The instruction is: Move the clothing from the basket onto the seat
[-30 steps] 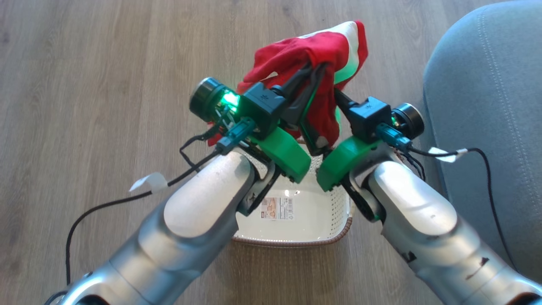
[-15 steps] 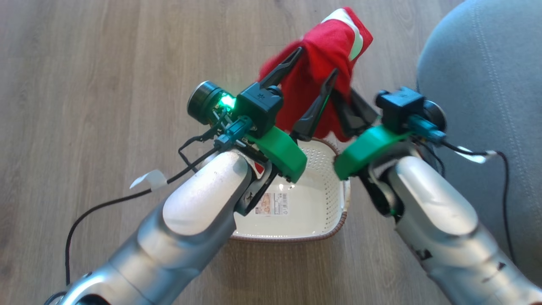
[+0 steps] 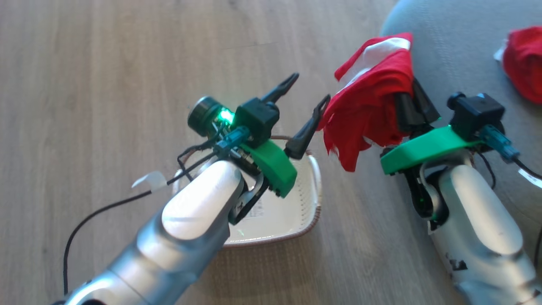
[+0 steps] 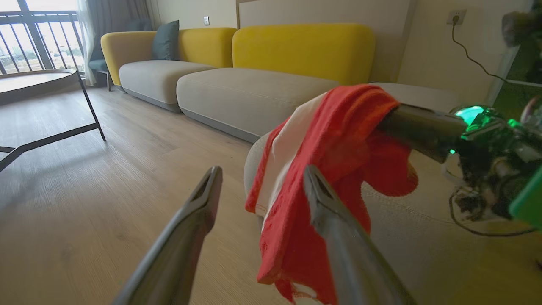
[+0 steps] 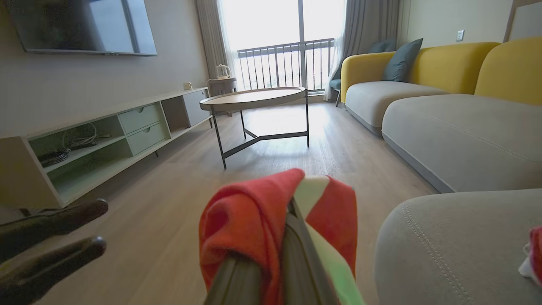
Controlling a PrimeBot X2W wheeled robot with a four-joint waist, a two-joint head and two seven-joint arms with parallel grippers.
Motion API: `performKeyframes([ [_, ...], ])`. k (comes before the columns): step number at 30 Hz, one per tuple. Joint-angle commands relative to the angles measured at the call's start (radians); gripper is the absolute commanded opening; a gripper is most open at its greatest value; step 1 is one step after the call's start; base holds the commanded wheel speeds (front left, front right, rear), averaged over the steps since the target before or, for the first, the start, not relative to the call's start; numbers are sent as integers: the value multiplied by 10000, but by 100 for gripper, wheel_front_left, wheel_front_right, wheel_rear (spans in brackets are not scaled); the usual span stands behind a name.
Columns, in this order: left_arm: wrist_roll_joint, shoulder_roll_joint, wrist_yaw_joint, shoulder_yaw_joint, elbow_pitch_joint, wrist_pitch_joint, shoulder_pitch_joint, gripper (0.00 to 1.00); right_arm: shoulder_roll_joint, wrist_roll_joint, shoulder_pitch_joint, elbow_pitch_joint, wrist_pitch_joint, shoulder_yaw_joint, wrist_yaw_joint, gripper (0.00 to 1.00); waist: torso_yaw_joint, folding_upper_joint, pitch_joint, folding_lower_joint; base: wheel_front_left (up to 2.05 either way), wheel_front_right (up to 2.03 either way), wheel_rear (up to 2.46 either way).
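Note:
My right gripper (image 3: 407,101) is shut on a red garment with a broad white stripe (image 3: 368,110), which hangs over its fingers in the air at the edge of the grey seat (image 3: 449,51). In the right wrist view the same garment (image 5: 245,216) drapes over the shut gripper (image 5: 292,209). My left gripper (image 3: 308,90) stands open with nothing in it, above the cream basket (image 3: 314,182) and just left of the cloth (image 4: 338,140). The left forearm hides much of the basket. Another red piece (image 3: 523,63) lies on the seat at the far right.
The floor (image 3: 106,84) is pale wood. A round coffee table on thin dark legs (image 5: 254,95) and a low TV cabinet (image 5: 84,144) stand further off. A grey and yellow sofa (image 4: 254,93) runs along the wall behind the seat.
The left gripper has opened and let go of the red garment. The right gripper has shut on it and carried it right, to the seat's edge. The camera has turned right.

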Motion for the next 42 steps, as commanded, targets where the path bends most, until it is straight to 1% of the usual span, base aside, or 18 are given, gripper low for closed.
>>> performKeyframes([
  [1, 66, 66, -48, 356, -242, -47, -221, 100, 11, -34, -16, -416, -49, 43, 69, 0, -307, -1, -11, 0, 0, 0, 0],
  [9, 269, 65, -366, 550, -61, -47, 99, 100, 153, -62, 352, -896, -49, -361, 69, 0, -1769, -1, -255, 0, 0, 0, 0],
  [17, 380, 64, -521, 768, 25, -47, 427, 100, 309, -135, 654, -1241, -49, -640, 69, 0, -3304, -1, -526, 0, 0, 0, 0],
  [21, 429, 64, -575, 827, 22, -47, 563, 100, 330, -170, 869, -1436, -49, -890, 69, 0, -3903, -1, -557, 0, 0, 0, 0],
  [27, 309, 63, -687, 514, -24, -47, 413, 100, 276, -371, 1433, -1999, -49, -1770, 69, 0, -4037, -1, -376, 0, 0, 0, 0],
  [33, 252, 63, -754, 288, 101, -47, 242, 100, 271, -478, 1724, -2371, -49, -2372, 69, 0, -4070, -1, -153, 0, 0, 0, 0],
  [38, 273, 63, -786, 178, 107, -47, 184, 100, 104, -550, 1315, -2282, -49, -2689, 69, 0, -4068, -1, 61, 0, 0, 0, 0],
  [39, 291, 63, -803, 121, 81, -47, 184, 100, 17, -613, 934, -2191, -49, -2950, 69, 0, -4062, -1, 215, 0, 0, 0, 0],
  [42, 351, 70, -816, 90, 80, -47, 170, 100, -110, -641, 499, -1997, -49, -3144, 69, 0, -4055, -1, 417, 0, 0, 0, 0],
])
